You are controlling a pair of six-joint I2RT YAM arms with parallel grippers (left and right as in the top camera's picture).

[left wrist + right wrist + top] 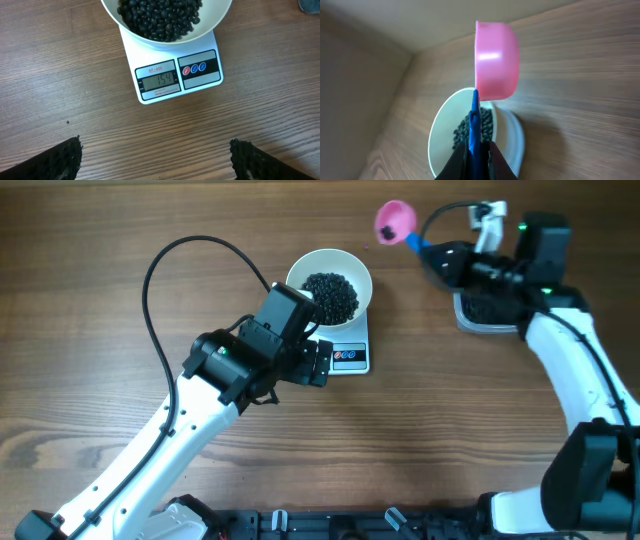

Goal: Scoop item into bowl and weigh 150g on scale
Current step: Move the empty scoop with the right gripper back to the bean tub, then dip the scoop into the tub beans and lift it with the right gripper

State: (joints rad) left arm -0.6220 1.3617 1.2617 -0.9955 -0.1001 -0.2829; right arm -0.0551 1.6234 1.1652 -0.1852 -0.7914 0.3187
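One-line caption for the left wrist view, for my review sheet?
White bowl of black beans on the kitchen scale, display showing 154, left gripper jaws open.

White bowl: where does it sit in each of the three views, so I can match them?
Overhead: bowl top centre, on the scale.
Left wrist: bowl at top edge, cropped, above the scale display.
Right wrist: bowl lower centre, behind the pink scoop.
Shared landmark: the black beans inside it.
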